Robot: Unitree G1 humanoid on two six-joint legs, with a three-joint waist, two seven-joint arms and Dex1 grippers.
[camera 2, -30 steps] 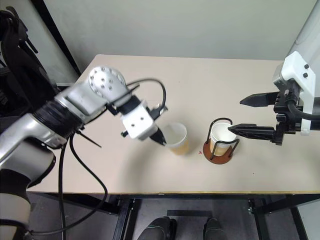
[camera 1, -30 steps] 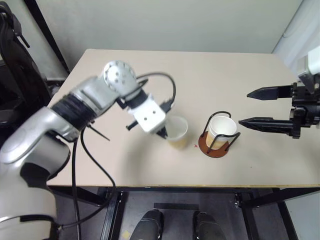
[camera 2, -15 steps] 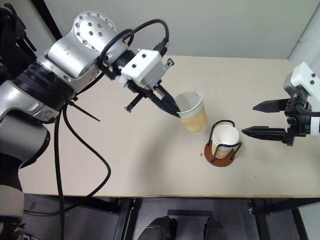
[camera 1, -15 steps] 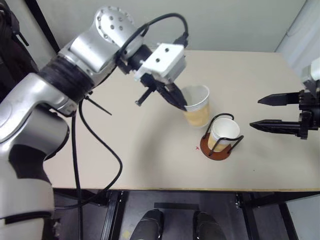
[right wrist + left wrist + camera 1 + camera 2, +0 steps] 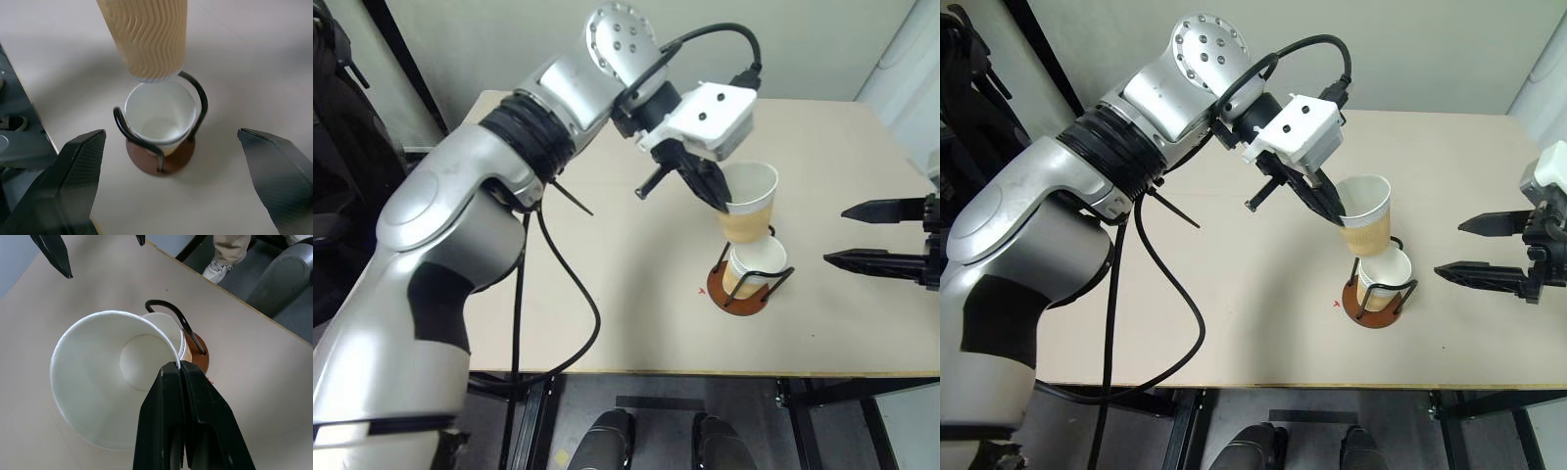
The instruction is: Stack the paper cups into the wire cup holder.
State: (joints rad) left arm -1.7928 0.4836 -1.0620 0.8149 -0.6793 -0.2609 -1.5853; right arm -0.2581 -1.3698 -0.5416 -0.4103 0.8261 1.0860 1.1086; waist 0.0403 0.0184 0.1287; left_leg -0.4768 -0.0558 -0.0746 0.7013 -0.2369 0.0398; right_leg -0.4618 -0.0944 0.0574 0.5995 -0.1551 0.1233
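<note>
A pale table (image 5: pixel 607 294) lies mostly bare, with open surface on the robot's left and toward the far edge. Near the front right stands the wire cup holder (image 5: pixel 742 290), a stack of paper cups (image 5: pixel 754 264) already seated inside, its mouth open upward. Directly above that mouth hangs another cup (image 5: pixel 747 208), pinched at the rim by the left gripper (image 5: pixel 717 199), so the way down into the holder is occupied (a small gap shows between that cup and the stack). The right gripper (image 5: pixel 869 235), jaws wide apart, hovers well to the holder's right, leaving free tabletop between.
</note>
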